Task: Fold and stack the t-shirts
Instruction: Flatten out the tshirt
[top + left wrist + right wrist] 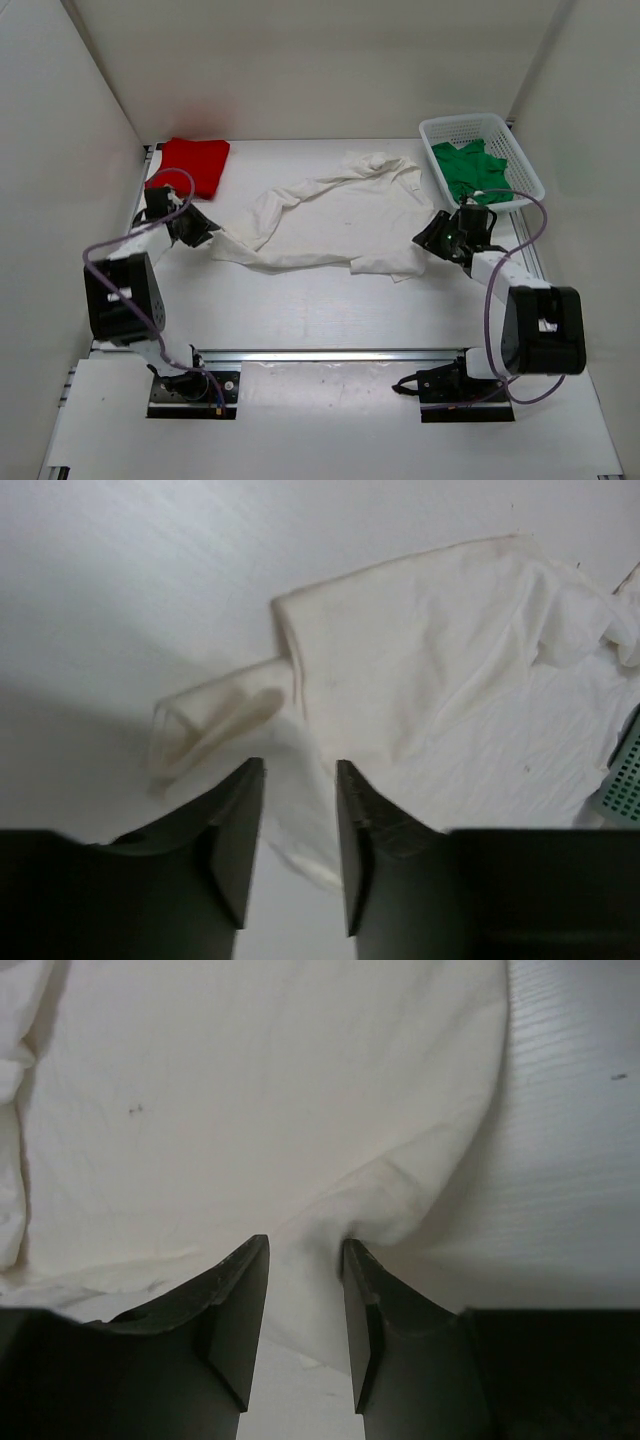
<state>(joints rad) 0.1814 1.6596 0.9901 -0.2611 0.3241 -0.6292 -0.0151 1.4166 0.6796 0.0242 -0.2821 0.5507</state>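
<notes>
The white t-shirt (330, 215) lies crumpled and partly spread across the middle of the table. My left gripper (205, 232) is at its left end, open, with a cloth edge lying between the parted fingers (300, 770). At the shirt's right edge my right gripper (428, 238) is also open, and a fold of white cloth (250, 1080) runs between its fingers (305, 1245). The white shirt (430, 660) covers the middle and right of the left wrist view. A folded red t-shirt (195, 160) sits at the back left. The green t-shirt (472, 172) lies in the basket.
A white mesh basket (430, 130) stands at the back right, just beyond my right arm, and its corner (625, 780) shows at the right edge of the left wrist view. White walls enclose the table on three sides.
</notes>
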